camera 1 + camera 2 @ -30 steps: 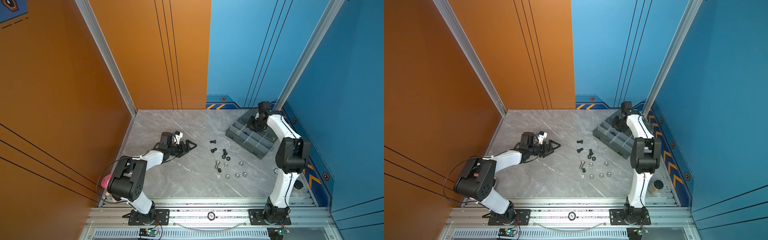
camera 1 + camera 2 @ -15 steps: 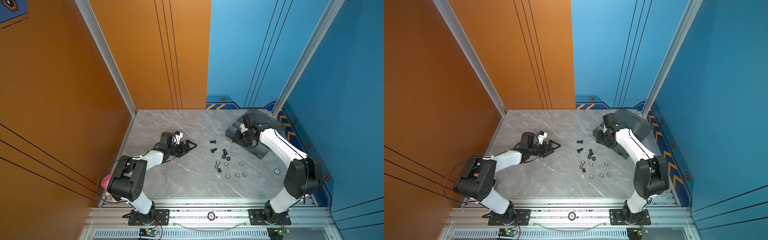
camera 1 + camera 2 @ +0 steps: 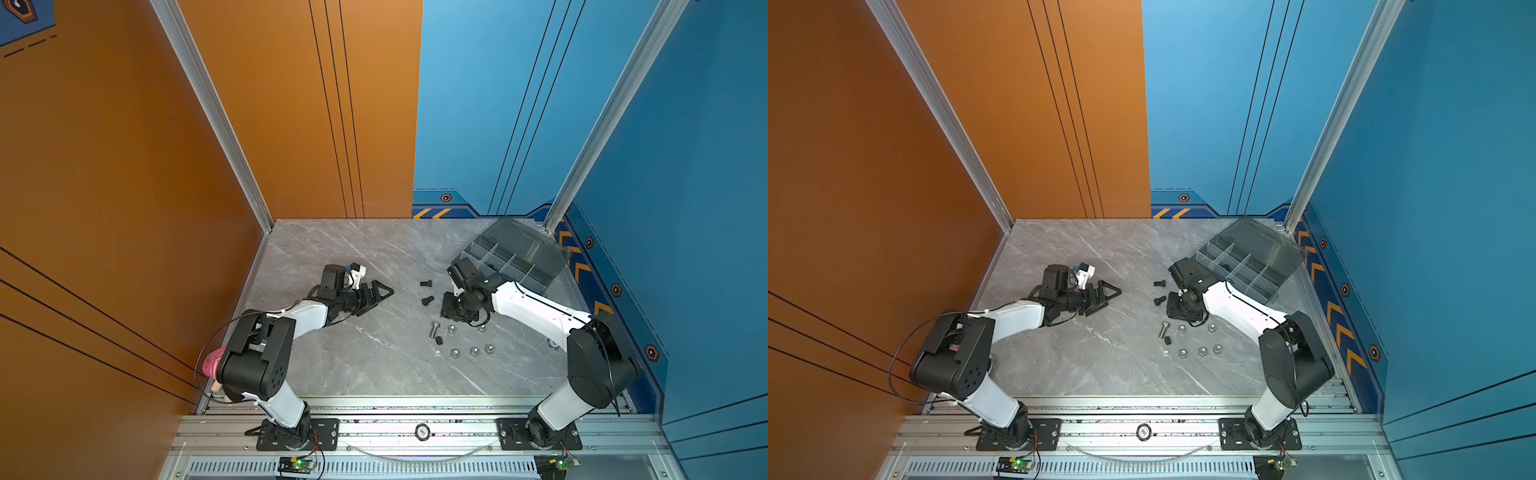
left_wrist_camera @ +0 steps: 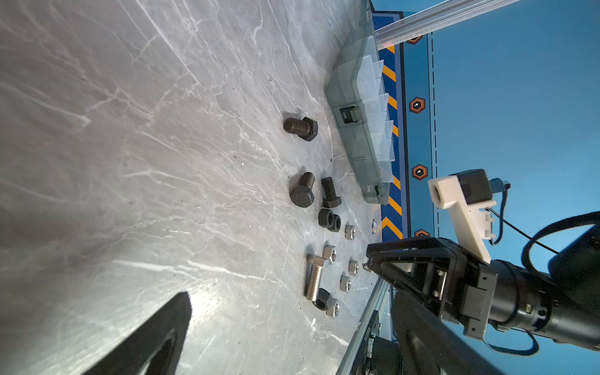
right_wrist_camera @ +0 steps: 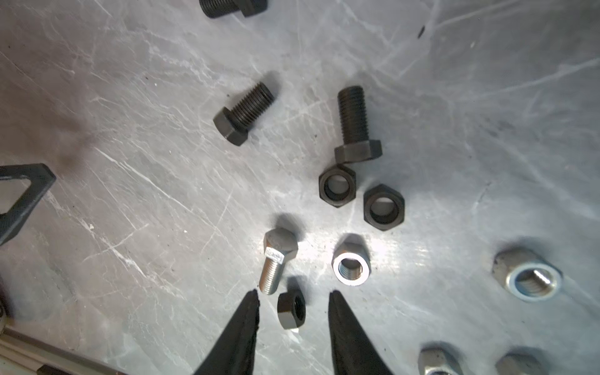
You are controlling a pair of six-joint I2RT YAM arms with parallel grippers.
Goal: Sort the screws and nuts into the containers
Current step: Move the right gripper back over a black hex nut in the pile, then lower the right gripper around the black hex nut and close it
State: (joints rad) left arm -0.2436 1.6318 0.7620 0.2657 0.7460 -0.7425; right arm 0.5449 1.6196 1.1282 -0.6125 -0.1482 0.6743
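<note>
Right wrist view shows my right gripper [image 5: 293,297] with its tips apart and empty, a small black nut [image 5: 291,311] lying between them on the table [image 5: 130,194], just beside the silver bolt [image 5: 274,264]. The box [image 3: 519,270] stands open near the far right corner. My left gripper [image 3: 388,292] is parted too.

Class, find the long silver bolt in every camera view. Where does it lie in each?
In a top view: silver bolt, lower middle, just right of centre.
In a top view: bolt, lower middle, near centre.
Left wrist: bolt, head beside a silver nut.
Right wrist: bolt, beside that nut.
Landmark: small black nut at its threaded end, everywhere.
</note>
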